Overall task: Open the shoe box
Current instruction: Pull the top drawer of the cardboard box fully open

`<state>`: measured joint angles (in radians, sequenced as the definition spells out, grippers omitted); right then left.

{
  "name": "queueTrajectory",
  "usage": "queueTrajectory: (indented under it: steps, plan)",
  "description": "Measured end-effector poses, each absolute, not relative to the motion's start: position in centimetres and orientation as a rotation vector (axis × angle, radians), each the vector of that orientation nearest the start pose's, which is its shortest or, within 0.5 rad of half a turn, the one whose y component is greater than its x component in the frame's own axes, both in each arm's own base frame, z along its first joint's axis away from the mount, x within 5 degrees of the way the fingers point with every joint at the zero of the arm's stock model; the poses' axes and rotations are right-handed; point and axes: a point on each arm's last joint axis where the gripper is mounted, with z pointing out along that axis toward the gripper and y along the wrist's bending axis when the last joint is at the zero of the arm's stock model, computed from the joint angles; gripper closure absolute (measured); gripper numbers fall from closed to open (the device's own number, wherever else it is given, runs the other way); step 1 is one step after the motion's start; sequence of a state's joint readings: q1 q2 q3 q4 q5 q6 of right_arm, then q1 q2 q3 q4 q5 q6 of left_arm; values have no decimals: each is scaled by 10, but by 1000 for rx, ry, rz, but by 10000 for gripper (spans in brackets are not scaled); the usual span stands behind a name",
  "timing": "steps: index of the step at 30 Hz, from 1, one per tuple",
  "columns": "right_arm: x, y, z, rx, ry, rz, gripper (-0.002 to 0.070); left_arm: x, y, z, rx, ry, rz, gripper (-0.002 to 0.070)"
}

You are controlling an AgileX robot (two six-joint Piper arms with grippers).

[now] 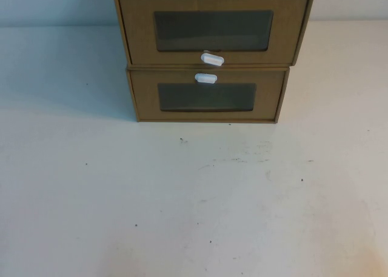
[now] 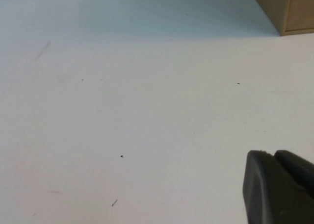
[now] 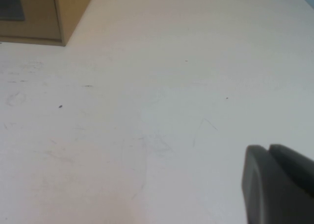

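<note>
Though the upper shoe box [image 1: 213, 28] sits stacked on the lower shoe box [image 1: 207, 95], both closed, neither gripper touches them; the boxes stand well ahead of both. Each is brown cardboard with a flat front, a dark rectangular window and a small white oval handle. The left gripper [image 2: 274, 154] and right gripper [image 3: 269, 148] hover over the matte white, speckled table [image 1: 182, 204], their black fingers pressed together and holding nothing.
</note>
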<state>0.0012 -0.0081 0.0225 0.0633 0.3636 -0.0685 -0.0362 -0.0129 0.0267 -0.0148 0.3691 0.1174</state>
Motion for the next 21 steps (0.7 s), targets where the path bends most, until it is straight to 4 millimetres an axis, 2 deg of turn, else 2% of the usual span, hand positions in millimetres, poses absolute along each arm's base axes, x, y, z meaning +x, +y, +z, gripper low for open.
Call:
queueTrajectory:
  steps: [11, 14, 19, 21]
  plan:
    - [53, 2, 173, -24, 1861, 14, 690, 53, -4, 175, 98, 1829, -8, 680]
    - [53, 2, 173, -25, 1861, 15, 689, 54, -6, 179, 13, 1781, -113, 680]
    - [53, 2, 173, -25, 1861, 15, 689, 56, -9, 190, -262, 1657, -415, 680]
    - [53, 2, 173, -25, 1861, 15, 690, 56, -9, 194, -333, 1605, -481, 680]
